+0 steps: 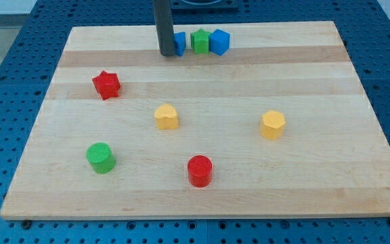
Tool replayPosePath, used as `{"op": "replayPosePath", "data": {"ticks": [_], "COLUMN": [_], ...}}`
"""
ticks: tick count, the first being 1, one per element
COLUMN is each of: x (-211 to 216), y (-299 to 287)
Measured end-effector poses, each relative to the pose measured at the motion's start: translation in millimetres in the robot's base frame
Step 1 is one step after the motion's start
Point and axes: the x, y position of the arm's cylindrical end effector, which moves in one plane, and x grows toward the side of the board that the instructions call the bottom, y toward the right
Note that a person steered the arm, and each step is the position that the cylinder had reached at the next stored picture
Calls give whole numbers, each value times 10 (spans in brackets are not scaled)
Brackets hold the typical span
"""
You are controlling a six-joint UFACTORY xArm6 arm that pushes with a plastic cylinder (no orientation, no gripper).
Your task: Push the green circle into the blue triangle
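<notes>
The green circle (100,158) lies at the lower left of the wooden board. A blue block (180,43), partly hidden by the rod and probably the blue triangle, sits near the board's top edge. My tip (166,53) rests on the board right against that block's left side, far above and to the right of the green circle.
A green star (200,41) and a second blue block (219,41) line up just right of the hidden blue block. A red star (105,85), a yellow heart (166,116), a yellow hexagon (273,125) and a red circle (200,170) are spread over the board (330,74).
</notes>
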Motion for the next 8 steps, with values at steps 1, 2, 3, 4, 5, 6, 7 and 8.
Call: {"op": "replayPosePath", "data": {"ticks": [1, 2, 3, 4, 5, 6, 7, 8], "x": [0, 0, 130, 531, 773, 966, 1264, 1578], "y": [38, 22, -132, 156, 153, -286, -730, -1136]}}
